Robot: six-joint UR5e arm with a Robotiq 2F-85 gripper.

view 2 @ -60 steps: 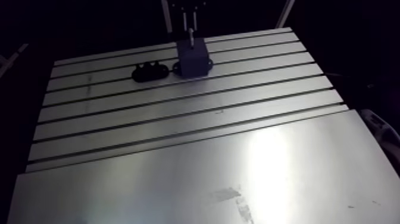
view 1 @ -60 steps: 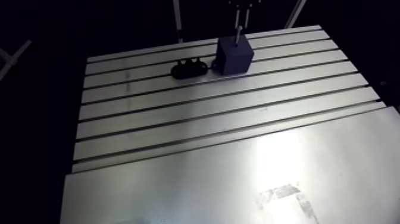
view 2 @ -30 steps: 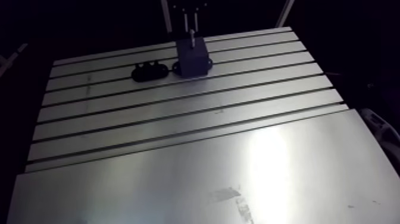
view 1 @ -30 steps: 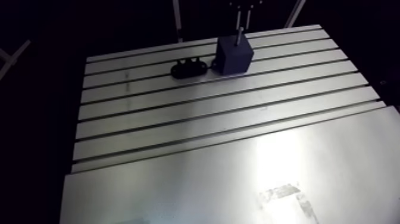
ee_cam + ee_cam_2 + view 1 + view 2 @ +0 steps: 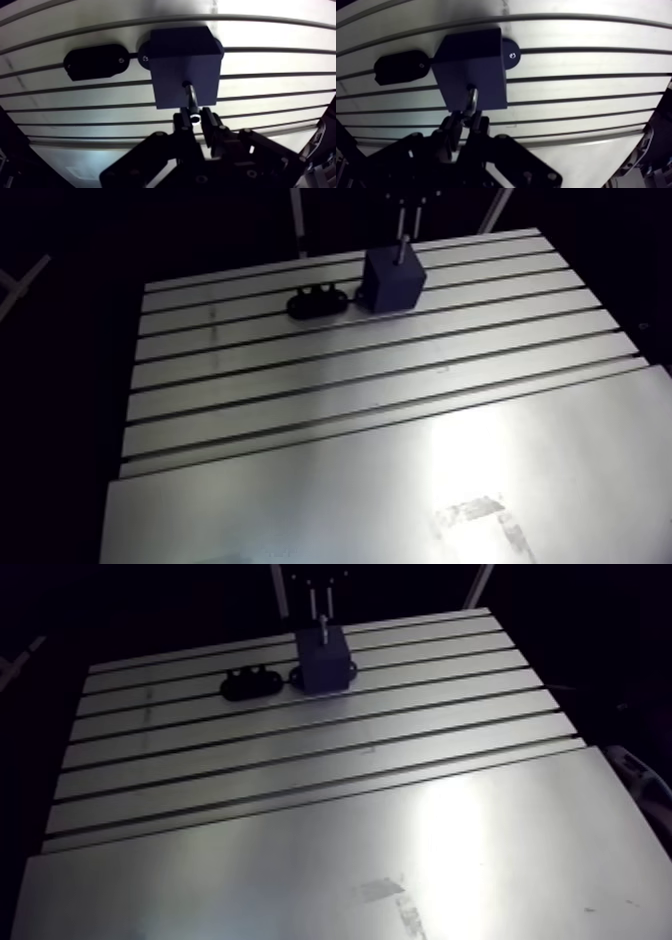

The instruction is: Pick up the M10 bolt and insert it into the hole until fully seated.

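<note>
Wrist view is showing a dark square block (image 5: 185, 65) standing on the slotted table (image 5: 280, 60), with a black oval holder (image 5: 97, 61) lying just beside it, close to the block's base but well clear of the hole (image 5: 186, 85) in the top face. The gripper (image 5: 196, 120) is hanging directly over the block, its two fingers pinching the head end of the M10 bolt (image 5: 191, 99). Compared with the earlier arm view frames, block and holder are sitting in the same places; the gripper has moved slightly down toward the block. The bolt is standing upright — long axis vertical, tip pointing down into the hole, head up between the fingers — and a length of bare shank is showing above the block's top face.
</note>
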